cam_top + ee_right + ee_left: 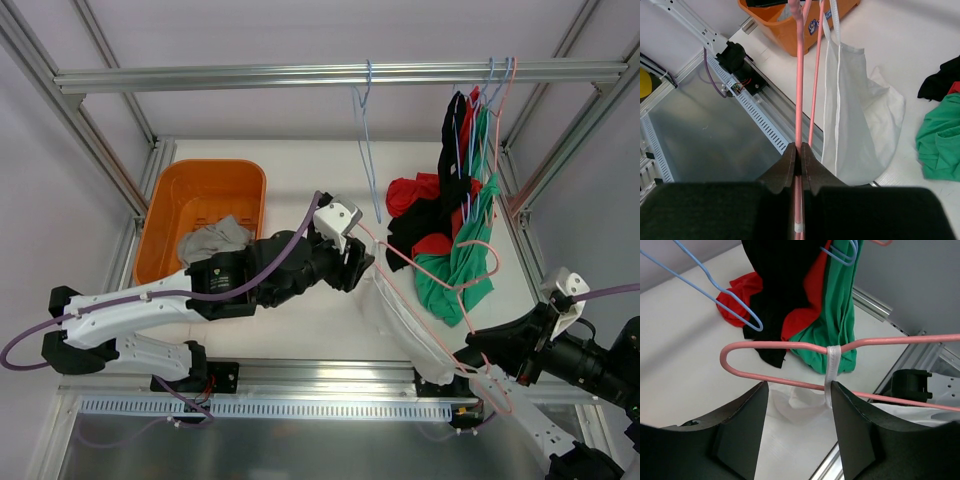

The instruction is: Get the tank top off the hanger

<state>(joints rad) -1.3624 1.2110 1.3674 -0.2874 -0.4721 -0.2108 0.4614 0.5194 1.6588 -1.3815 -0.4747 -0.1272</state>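
Currently I am pinching the pink hanger (799,75) in the fully closed right claw (800,150); left claw (799,385) is gaping part-open, empty, the white tank top (850,115) hanging by its strap (832,365) just ahead of it, not yet slipped off.

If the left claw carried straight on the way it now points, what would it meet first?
Most likely the pink hanger, near the white strap looped over it; depth is unclear, but both sit just ahead of the left claw.
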